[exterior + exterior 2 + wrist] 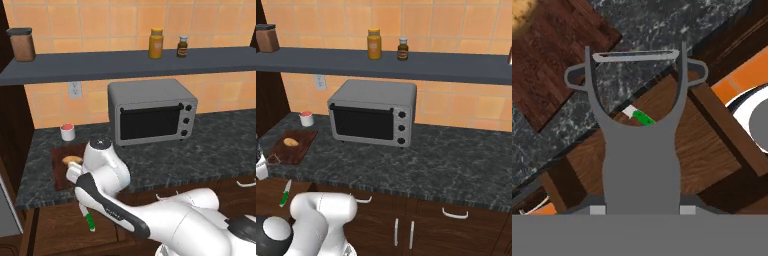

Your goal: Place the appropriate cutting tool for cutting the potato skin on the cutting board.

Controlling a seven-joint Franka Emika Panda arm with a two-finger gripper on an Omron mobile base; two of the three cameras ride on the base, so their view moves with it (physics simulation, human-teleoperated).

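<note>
The gripper [641, 210] is clamped on the peeler's [639, 125] handle. Its looped head sticks out over the counter edge, just beside the cutting board [557, 65] holding the potato [521, 17].

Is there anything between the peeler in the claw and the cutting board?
Nothing visible. The peeler is held in the claw above the open drawer, and beyond its head only bare counter separates it from the cutting board. The potato sits at the board's far part.
</note>
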